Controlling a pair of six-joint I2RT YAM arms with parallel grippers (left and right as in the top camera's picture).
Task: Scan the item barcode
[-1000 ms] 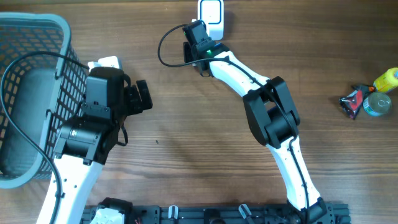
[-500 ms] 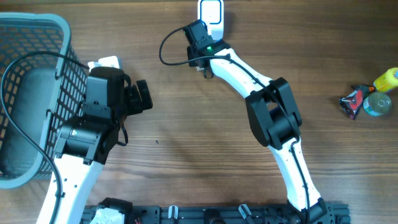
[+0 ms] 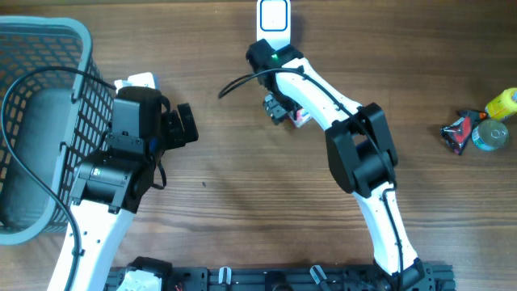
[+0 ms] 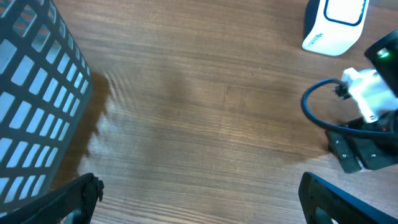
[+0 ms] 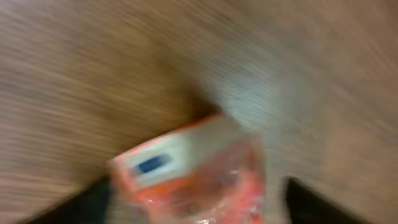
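The item, a red-orange packet [image 5: 193, 168] with a white label, shows blurred between the wide-apart fingers of my right gripper [image 5: 199, 205]; a gap shows on its right side, so the jaws are open around it. From above, my right gripper [image 3: 280, 107] is just in front of the white barcode scanner [image 3: 275, 16], with a corner of the packet [image 3: 300, 118] peeking out beside it. My left gripper [image 3: 182, 125] hovers open over bare wood at the left, nothing between its fingers. In the left wrist view the scanner [image 4: 333, 25] stands at the top right.
A grey mesh basket [image 3: 40, 121] fills the far left, its wall [image 4: 37, 93] close to my left gripper. At the right edge lie a yellow bottle [image 3: 502, 103], a dark red packet [image 3: 459, 132] and a round tin [image 3: 490, 135].
My right gripper has pulled back from the scanner toward the table's middle and gone from half open to wide open, the packet still between its fingers. The left arm has not moved.
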